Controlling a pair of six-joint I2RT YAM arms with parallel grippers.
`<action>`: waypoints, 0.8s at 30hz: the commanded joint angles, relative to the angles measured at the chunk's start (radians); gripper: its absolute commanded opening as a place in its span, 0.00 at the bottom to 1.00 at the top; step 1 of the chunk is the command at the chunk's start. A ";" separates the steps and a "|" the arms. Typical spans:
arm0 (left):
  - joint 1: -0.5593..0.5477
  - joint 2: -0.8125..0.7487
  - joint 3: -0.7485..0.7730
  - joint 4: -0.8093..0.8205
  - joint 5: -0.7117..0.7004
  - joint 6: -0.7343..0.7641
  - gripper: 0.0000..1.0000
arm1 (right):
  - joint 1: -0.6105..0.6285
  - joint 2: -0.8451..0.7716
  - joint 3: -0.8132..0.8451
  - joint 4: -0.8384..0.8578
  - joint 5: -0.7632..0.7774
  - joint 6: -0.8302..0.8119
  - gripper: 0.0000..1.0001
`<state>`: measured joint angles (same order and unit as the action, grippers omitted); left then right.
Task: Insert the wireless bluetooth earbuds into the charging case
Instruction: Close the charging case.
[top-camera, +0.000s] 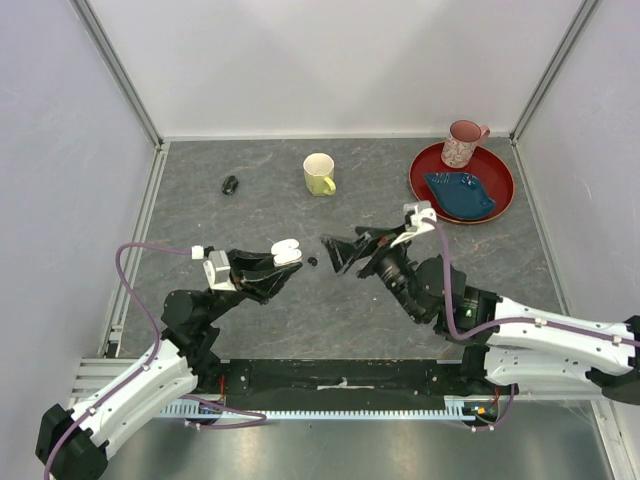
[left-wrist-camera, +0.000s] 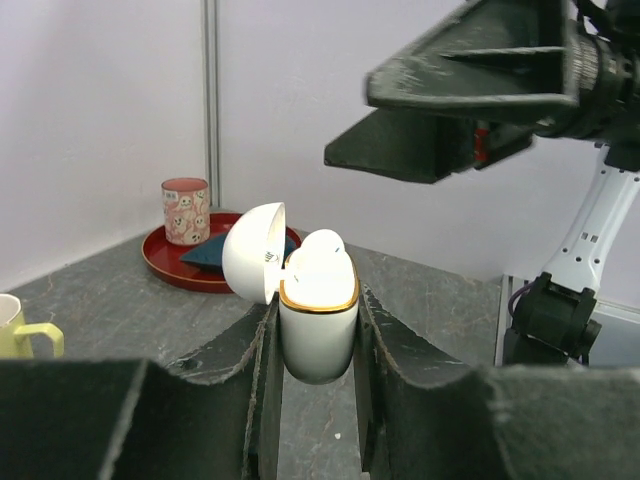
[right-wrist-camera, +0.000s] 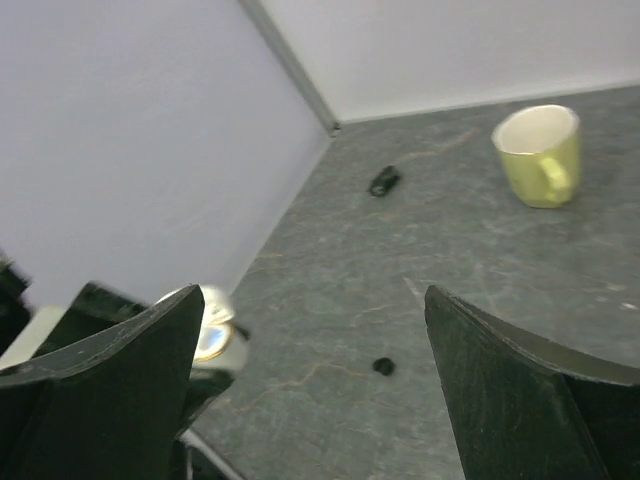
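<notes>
Left jaws around open charging case (left-wrist-camera: 318, 325)

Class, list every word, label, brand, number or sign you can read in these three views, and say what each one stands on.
No text can be read in any view.
Inside the open lid of the white charging case: a small dark mark, too small and blurred to read.
On the pink cup: a printed pattern of little faces, no letters.
On the yellow mug: nothing printed that shows.
</notes>
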<state>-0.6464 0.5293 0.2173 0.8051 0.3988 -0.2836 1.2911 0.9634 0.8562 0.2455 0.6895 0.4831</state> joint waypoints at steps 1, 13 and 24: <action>-0.001 -0.011 0.010 -0.024 0.020 -0.011 0.02 | -0.133 -0.034 0.107 -0.303 -0.049 0.121 0.98; 0.001 -0.006 0.030 -0.084 0.058 -0.017 0.02 | -0.443 0.181 0.365 -0.703 -0.495 0.196 0.98; -0.001 -0.012 0.037 -0.110 0.129 -0.015 0.02 | -0.443 0.115 0.294 -0.486 -0.649 0.195 0.98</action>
<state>-0.6464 0.5167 0.2176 0.6819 0.4706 -0.2836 0.8505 1.0378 1.1069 -0.3054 0.1608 0.6621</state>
